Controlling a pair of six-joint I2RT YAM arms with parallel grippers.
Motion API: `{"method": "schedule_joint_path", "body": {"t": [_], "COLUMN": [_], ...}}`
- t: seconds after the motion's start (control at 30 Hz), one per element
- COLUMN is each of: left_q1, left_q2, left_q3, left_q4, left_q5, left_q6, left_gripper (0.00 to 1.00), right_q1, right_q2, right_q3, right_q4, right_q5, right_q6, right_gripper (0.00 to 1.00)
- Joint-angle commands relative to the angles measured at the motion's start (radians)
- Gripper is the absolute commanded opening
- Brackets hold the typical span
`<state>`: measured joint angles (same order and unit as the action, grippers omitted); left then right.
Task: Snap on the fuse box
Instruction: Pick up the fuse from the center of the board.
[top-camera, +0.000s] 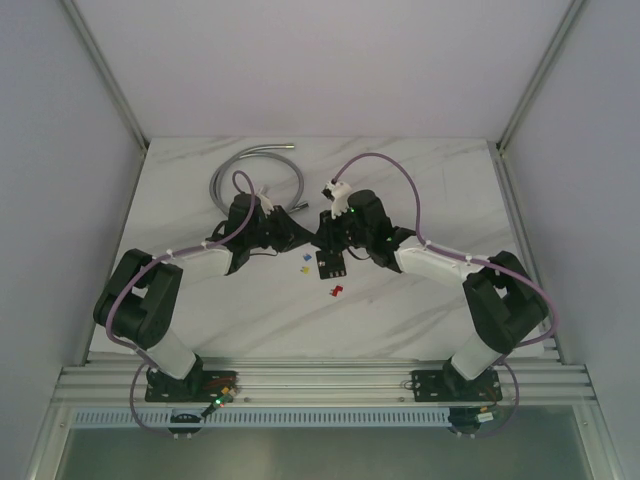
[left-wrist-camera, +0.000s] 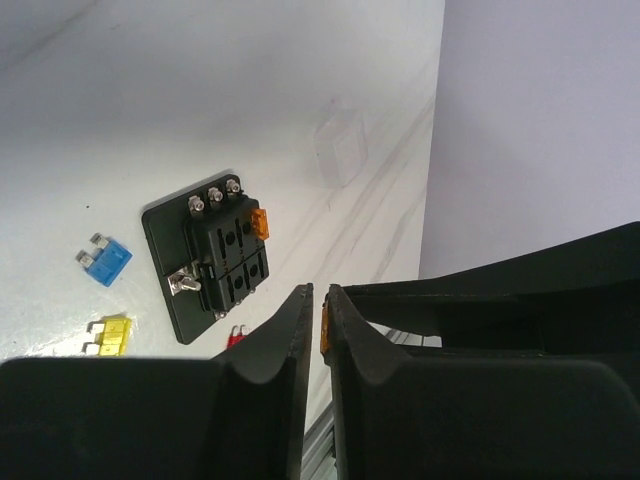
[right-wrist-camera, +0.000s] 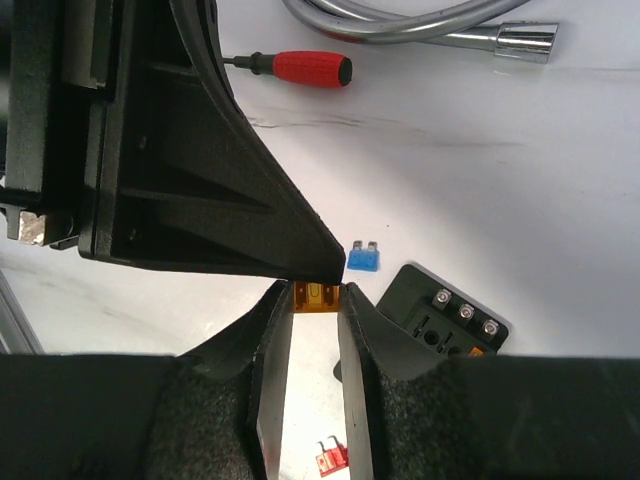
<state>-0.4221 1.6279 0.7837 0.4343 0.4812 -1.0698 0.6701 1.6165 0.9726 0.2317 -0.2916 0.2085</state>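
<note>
The fuse box (top-camera: 331, 264) lay flat on the table (top-camera: 420, 310), untouched, near both end effectors. The right end effector (right-wrist-camera: 316, 312) pinched an orange fuse (right-wrist-camera: 318, 297) at its fingertips. The left end effector (left-wrist-camera: 318, 295) stood nearly closed around that fuse; whether it gripped it could not be told. A blue fuse (left-wrist-camera: 105, 262) lay beside the box.

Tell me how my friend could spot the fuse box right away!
Start at the white marble table and look at its middle, below the grey hose in the overhead view. The fuse box lies flat there: a black square plate with silver screws and one orange fuse plugged in. Beside it lie a clear plastic cover and tiny bits: a blue fuse, a yellow fuse, a red fuse.
</note>
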Motion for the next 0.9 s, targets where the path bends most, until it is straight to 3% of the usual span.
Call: {"method": "schedule_joint_path", "body": {"t": [0.0,0.27,0.37,0.5,0.67,0.87], "left_q1": [-0.004,-0.004,-0.003,-0.003,-0.003,-0.004], "left_q2": [-0.014,-0.044,-0.069,-0.110,-0.186,-0.328], "left_q3": [-0.018,-0.025,-0.032,-0.053,-0.088,-0.161], "left_q4": [0.008,0.012,0.009,0.031,0.084,0.186], "left_q5": [0.006,0.004,-0.008,-0.038,-0.078,-0.157], "left_q6": [-0.008,-0.026,-0.027,-0.040,-0.069,-0.132], "left_gripper": [0.18,0.02,0.00,0.00,0.00,0.00], "right_q1": [0.009,0.019,0.022,0.023,0.022,0.024], "right_q2": [-0.018,-0.009,-0.020,-0.066,-0.176,-0.244], "right_q3": [-0.005,0.006,0.005,-0.026,-0.125,-0.295], "right_q4": [0.094,0.112,0.117,0.151,0.279,0.593], "right_q5": [0.029,0.042,0.042,0.067,0.109,0.113], "right_q6": [0.023,0.039,0.052,0.120,0.289,0.627], "right_gripper": [0.26,0.26,0.27,0.38,0.42,0.43]}}
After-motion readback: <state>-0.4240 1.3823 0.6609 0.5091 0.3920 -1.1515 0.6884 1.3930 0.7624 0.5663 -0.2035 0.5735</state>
